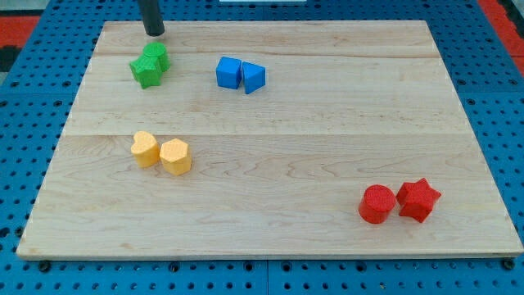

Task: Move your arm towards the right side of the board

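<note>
Resting tip (pixel 155 34) at board (pixel 327 106) top-left, just above green blocks (pixel 149 65); no gripper present, only bare rod; blue blocks (pixel 240 74) rightward.

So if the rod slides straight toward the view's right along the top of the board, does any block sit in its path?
Probably not: my tip sits above the green blocks, and the blue blocks lie lower too.

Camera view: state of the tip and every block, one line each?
my tip: at the view's top left, just above the green pair, apart from it
green blocks: two, touching, exact shapes unclear
blue blocks: cube and wedge-like piece, touching
yellow blocks: two, side by side, touching
red cylinder: upright, against the red star
red star: near the board's right edge
</note>
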